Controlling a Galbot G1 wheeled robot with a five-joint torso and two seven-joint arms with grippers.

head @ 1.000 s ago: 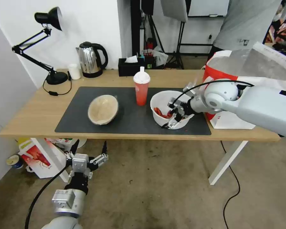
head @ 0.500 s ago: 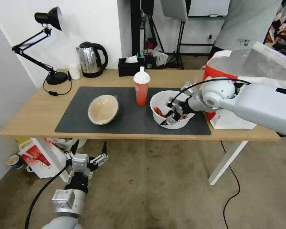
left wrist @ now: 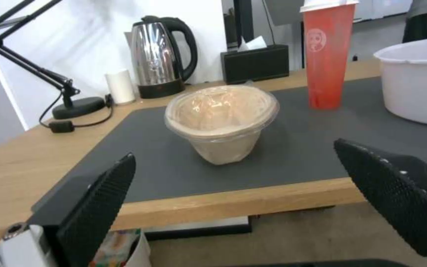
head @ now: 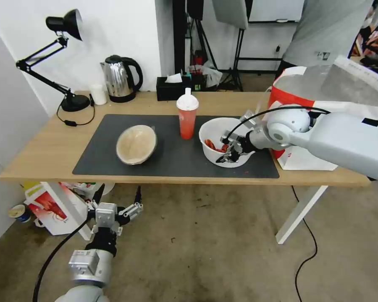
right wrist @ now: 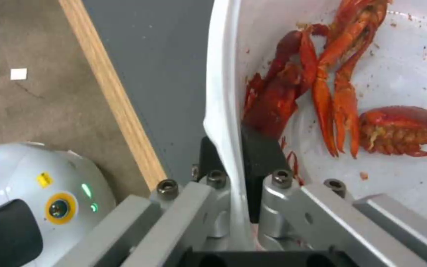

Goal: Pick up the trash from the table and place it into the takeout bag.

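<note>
Fingers [right wrist: 260,155] pinch white bowl [head: 212,128] rim beside red cup [head: 187,117].

table [head: 46,142]: light wood top, white legs. mat [head: 109,161]: dark grey, plain. wide plastic bowl [head: 212,128]: white, with red-orange crayfish scraps [right wrist: 337,92] and red specks on its inner wall. cup [head: 186,119]: translucent red with a pale round logo, white spouted lid. lidded bowl [head: 136,143]: tan under a clear lid. takeout bag [head: 306,159]: white with a red panel, silvery lining. right gripper [right wrist: 231,163]: silver metal, black pads. left gripper [head: 113,211]: silver-grey; finger pads [left wrist: 100,200] black with a fine dotted texture. kettle [head: 119,79]: polished steel, black handle and base. desk lamp [head: 65,25]: black. tissue box [head: 172,88]: black. floor carton [head: 50,209]: red and white, crayfish print.
</note>
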